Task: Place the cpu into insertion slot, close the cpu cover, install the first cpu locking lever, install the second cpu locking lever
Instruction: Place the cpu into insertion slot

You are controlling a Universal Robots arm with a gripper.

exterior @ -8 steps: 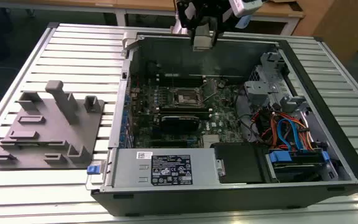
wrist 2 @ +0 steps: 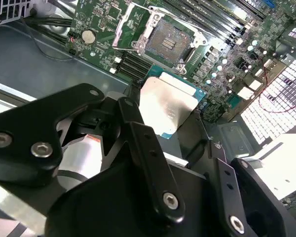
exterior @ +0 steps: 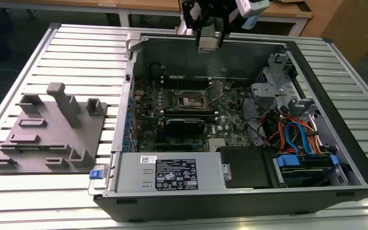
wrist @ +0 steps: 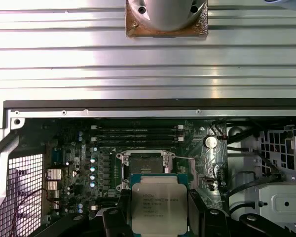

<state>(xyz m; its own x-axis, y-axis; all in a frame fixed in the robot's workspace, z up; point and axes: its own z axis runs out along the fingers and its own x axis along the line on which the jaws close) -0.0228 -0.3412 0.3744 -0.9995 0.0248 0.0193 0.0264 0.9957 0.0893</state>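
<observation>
The black two-finger gripper (exterior: 210, 42) is clamped on the flat square silver-topped cpu (wrist: 159, 205), holding it above the black open computer case (exterior: 235, 207), near the motherboard's open square socket (wrist: 144, 163).

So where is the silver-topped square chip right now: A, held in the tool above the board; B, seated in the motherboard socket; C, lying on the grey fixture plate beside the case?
A: in the first wrist view the silver-topped square cpu sits gripped in the tool, short of the open, empty socket.
</observation>
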